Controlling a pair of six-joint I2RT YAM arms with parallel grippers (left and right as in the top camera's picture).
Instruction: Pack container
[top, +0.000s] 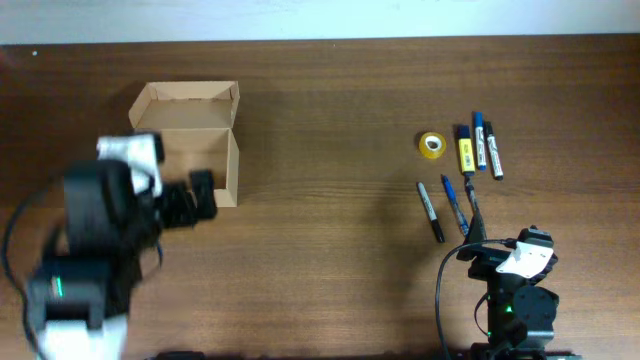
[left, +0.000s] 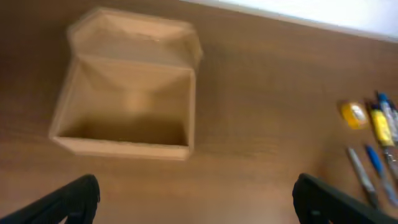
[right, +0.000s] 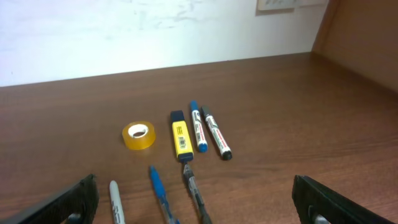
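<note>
Container (left: 124, 148) sits open on the surface (top: 330, 200), just ahead of the left jaws and nearer their left-hand finger than their right. Its flap lid is folded back on the far side. The inside looks bare, though the left wrist view is soft, so something small in there cannot be ruled out. The left jaws stand wide apart with nothing between them. The right jaws are likewise spread and hold nothing.

Ahead of the right jaws lies the loose stationery. A grey pen (right: 116, 202), a blue pen (right: 158, 186) and a dark pen (right: 194, 190) are closest to the fingers. Beyond them are a yellow tape roll (right: 138, 135), a yellow highlighter (right: 181, 137), a blue marker (right: 197, 127) and a black-capped marker (right: 216, 134). All of it lies well apart from the container, on the other arm's side.

By my reading packing has not begun, and the step in hand is the left arm's reach to the box. The next move calls for the left jaws to go to the box's far right edge, while the right jaws stay still, to drop later over one item, probably a near pen. They should line up across its barrel so that neighbours lying just beside it are not nudged. The item then needs carrying over to the open box, or passing across to the left jaws moving over it.
</note>
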